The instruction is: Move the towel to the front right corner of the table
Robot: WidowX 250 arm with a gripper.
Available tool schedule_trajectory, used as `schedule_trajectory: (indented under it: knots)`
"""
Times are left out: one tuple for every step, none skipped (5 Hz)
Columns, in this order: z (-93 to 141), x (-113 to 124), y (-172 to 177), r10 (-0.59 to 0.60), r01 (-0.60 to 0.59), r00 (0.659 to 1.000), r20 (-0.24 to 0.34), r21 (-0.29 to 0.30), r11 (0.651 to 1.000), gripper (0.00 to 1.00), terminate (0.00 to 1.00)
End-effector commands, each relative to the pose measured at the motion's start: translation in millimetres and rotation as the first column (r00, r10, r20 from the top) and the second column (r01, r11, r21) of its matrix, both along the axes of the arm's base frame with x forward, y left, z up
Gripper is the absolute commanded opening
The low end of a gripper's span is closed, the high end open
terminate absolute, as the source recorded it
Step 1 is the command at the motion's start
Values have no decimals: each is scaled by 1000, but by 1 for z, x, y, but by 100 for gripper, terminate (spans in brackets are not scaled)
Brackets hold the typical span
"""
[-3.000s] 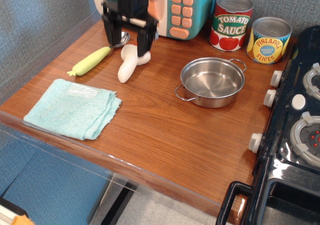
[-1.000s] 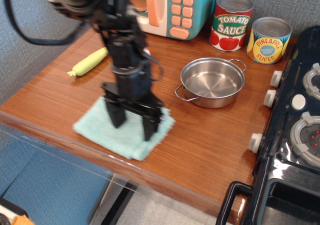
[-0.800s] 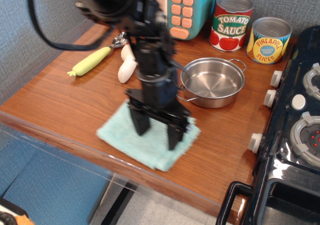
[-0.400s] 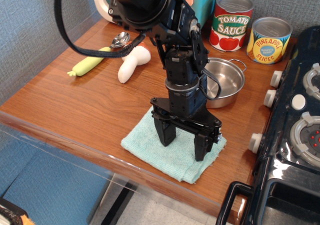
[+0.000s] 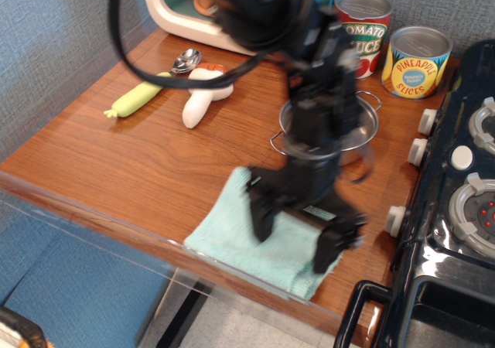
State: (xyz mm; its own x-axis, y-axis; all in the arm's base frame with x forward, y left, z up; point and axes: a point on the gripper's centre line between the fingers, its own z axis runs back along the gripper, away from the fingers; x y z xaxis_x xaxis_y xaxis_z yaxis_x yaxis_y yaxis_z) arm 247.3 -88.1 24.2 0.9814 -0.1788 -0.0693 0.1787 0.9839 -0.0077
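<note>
Two tins stand at the back of the table [image 5: 155, 162]: a tomato sauce can [image 5: 363, 31], partly hidden by the arm, and a pineapple slices can [image 5: 416, 60] beside it; we cannot see what either holds. Before them sits a steel pan [image 5: 363, 127], mostly screened by the robot, its visible interior bare. We see the gripper [image 5: 298, 236] pressed down on the towel [image 5: 232, 236], its two dark fingers spread wide apart with aqua cloth showing between them; they rest on the cloth rather than pinching it, as far as we can tell through heavy motion blur. The towel lies at the front edge of the table, toward the right, near the black toy stove [image 5: 456, 209], its front edge close to the clear plastic strip. At the left rear lie a spoon with a yellow-green handle [image 5: 147, 91] and a white mushroom-like toy [image 5: 203, 93]. A toy microwave [image 5: 193, 8] is cut off by the top edge.
</note>
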Motion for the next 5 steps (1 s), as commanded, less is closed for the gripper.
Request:
schedule_trajectory:
  knots:
    - [67, -1, -3, -2, -13, 989, 146, 102, 995, 100, 0]
    - [61, -2, 4, 9, -26, 990, 144, 122, 992, 100, 0]
    - [60, -1, 9, 3, -15, 991, 133, 91, 996, 100, 0]
    - [60, -1, 9, 3, -15, 991, 133, 91, 996, 100, 0]
    - [60, -1, 9, 3, -15, 991, 133, 91, 996, 100, 100]
